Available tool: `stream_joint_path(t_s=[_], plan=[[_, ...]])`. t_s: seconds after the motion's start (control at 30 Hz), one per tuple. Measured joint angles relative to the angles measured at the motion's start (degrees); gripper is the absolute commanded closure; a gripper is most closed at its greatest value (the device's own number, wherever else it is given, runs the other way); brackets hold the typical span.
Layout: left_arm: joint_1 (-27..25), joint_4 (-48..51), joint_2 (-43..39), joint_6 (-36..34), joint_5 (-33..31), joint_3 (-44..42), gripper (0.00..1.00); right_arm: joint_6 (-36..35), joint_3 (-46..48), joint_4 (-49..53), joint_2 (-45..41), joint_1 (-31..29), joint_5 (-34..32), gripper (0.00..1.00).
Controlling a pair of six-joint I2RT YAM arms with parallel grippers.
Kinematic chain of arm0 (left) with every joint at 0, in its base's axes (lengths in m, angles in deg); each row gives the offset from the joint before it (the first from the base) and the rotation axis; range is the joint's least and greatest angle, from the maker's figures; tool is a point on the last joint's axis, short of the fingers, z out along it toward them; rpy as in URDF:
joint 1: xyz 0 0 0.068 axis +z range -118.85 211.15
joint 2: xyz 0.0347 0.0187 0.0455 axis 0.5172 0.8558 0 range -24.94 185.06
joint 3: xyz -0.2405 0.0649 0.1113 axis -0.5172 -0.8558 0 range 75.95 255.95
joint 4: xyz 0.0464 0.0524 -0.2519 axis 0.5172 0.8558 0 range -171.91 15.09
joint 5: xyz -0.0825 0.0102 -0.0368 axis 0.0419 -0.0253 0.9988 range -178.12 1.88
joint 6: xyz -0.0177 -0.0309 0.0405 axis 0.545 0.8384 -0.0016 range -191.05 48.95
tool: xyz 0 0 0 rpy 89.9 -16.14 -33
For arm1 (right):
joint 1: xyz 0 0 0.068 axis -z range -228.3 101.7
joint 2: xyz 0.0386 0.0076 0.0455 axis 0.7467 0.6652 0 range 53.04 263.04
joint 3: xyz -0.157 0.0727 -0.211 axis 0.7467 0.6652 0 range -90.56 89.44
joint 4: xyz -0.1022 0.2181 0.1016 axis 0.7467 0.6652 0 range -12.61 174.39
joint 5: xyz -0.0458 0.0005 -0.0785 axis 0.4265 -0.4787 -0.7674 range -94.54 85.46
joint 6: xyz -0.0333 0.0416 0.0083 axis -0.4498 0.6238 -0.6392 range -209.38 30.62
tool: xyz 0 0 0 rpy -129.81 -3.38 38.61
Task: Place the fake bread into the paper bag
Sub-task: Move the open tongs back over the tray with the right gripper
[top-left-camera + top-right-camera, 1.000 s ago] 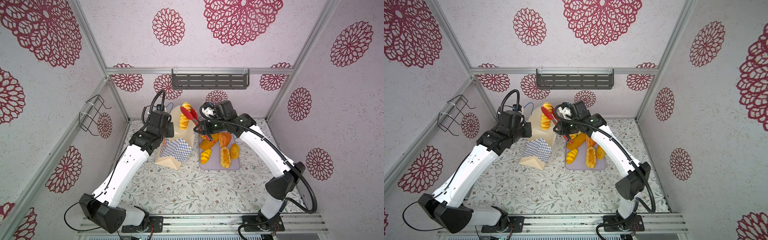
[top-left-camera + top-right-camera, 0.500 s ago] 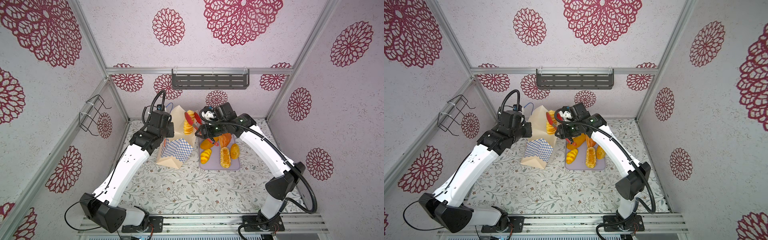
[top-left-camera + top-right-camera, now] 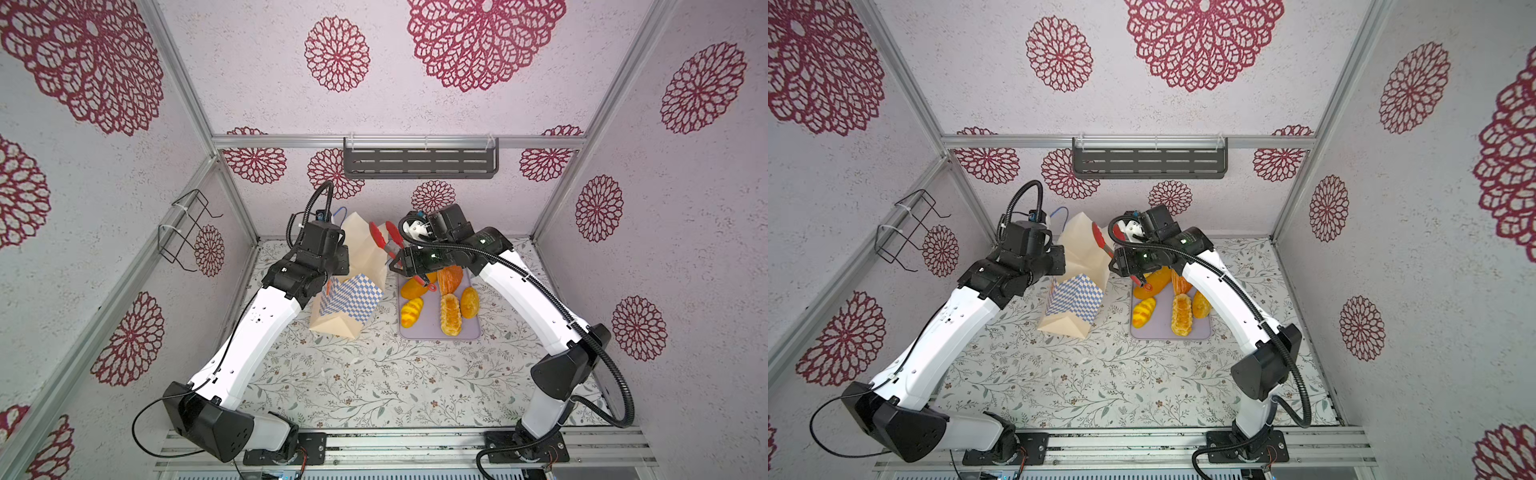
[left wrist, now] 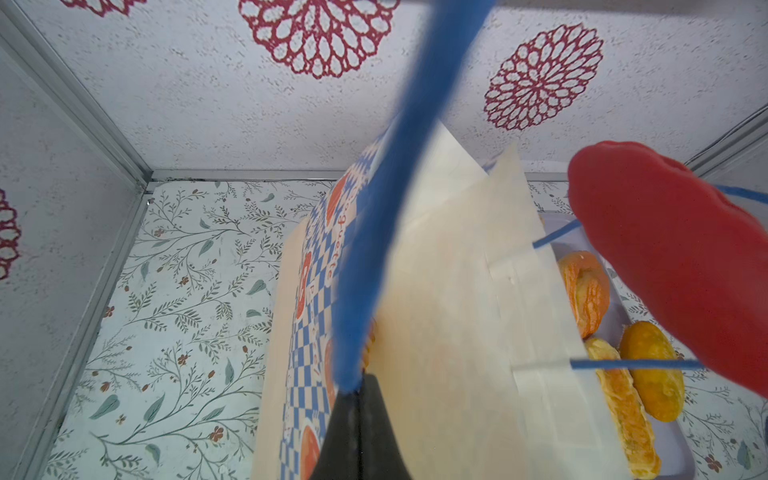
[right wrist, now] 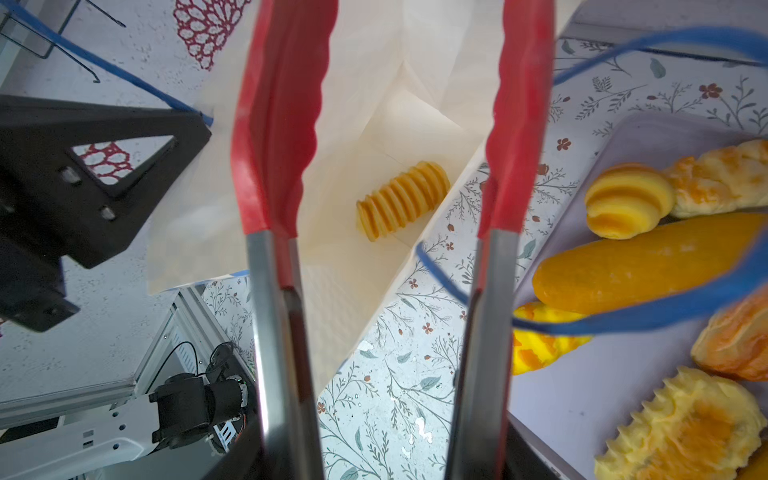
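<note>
Standing on the floral worktop (image 3: pixel 374 382), the paper bag (image 3: pixel 351 297) has its mouth open upward, with the checkered band visible on the face nearest the arm bases in both top views.

The left pincer (image 4: pixel 356 399) is clenched on the blue cord handle (image 4: pixel 395 208) of the bag. The cord runs straight out from the closed fingertips.

The right pincer (image 3: pixel 401 264) is grasping a pair of tongs (image 5: pixel 272 257) by the steel arms. The red tips are spread apart, with nothing between them, and they are over the bag mouth.

Between the tong arms in the right wrist view, one ridged yellow roll (image 5: pixel 401 199) lies on the bag floor, clear of the tongs.

The remaining fake bread (image 3: pixel 451 313) rests on a lilac tray (image 3: pixel 419 332) just beside the bag, on the right arm's side. Pieces on the tray include a long smooth loaf (image 5: pixel 644 262), a coiled roll (image 5: pixel 627 199) lying against it, and a braided pastry (image 5: pixel 723 178) (the exact count is unclear, as the right arm covers the tray's far end).

The bag's second blue handle (image 5: pixel 623 320) hangs loose and blurred across the right wrist view, in front of the tray.
</note>
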Motion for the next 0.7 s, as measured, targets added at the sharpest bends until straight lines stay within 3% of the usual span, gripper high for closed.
stream_joint_path(t_s=[0.27,0.5,0.7], plan=[[0.0,-0.02,0.11,0.0,-0.07,0.0,1.0,0.87,1.64,-2.29,-5.14,5.11,-0.48,0.44],[0.0,-0.02,0.11,-0.02,-0.15,0.0,1.0,3.45,13.62,-5.16,-17.33,15.85,-0.22,0.46],[0.02,-0.09,0.11,-0.07,-0.04,-0.02,1.0,4.13,24.83,-2.75,-21.4,21.79,-1.53,0.48]])
